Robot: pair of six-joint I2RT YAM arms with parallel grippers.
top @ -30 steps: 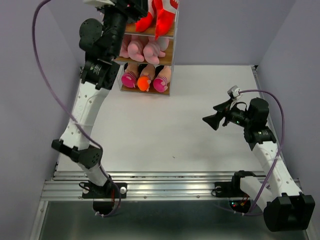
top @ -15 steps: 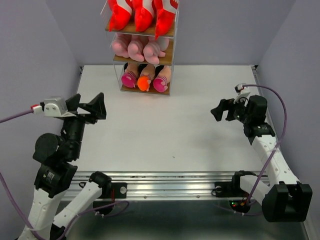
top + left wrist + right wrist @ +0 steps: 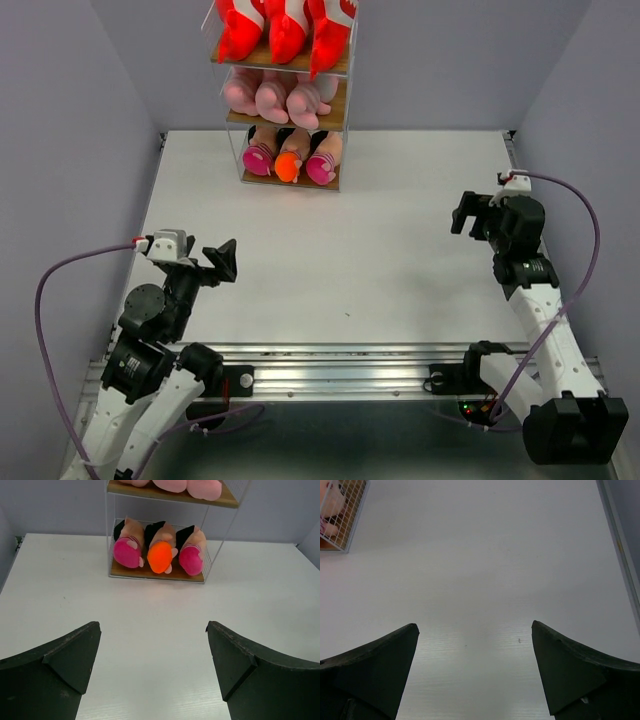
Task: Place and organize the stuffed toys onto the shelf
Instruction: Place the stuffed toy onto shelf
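Sharks (image 3: 285, 30), three of them, red with white at the belly, sit side by side on the top tier of the shelf (image 3: 335, 110). The shelf stands at the far edge of the worktop (image 3: 400, 200), left of centre. On the middle board lie three pale pink animals (image 3: 280, 100), packed close together. The bottom board holds three dolls (image 3: 290, 160) in a row, their rounded ends facing the front: the outer two magenta, the middle one orange, with dark hair showing behind. All nine toys are on the shelf, and each tier holds one kind.

Both arms are at the near side, well apart from the shelf. The left pincer (image 3: 218, 265) hangs over the near left part of the worktop with its jaws spread wide and nothing between them; its wrist view faces the bottom tier. The right pincer (image 3: 472, 215), at the right side, is also spread wide and grips nothing.
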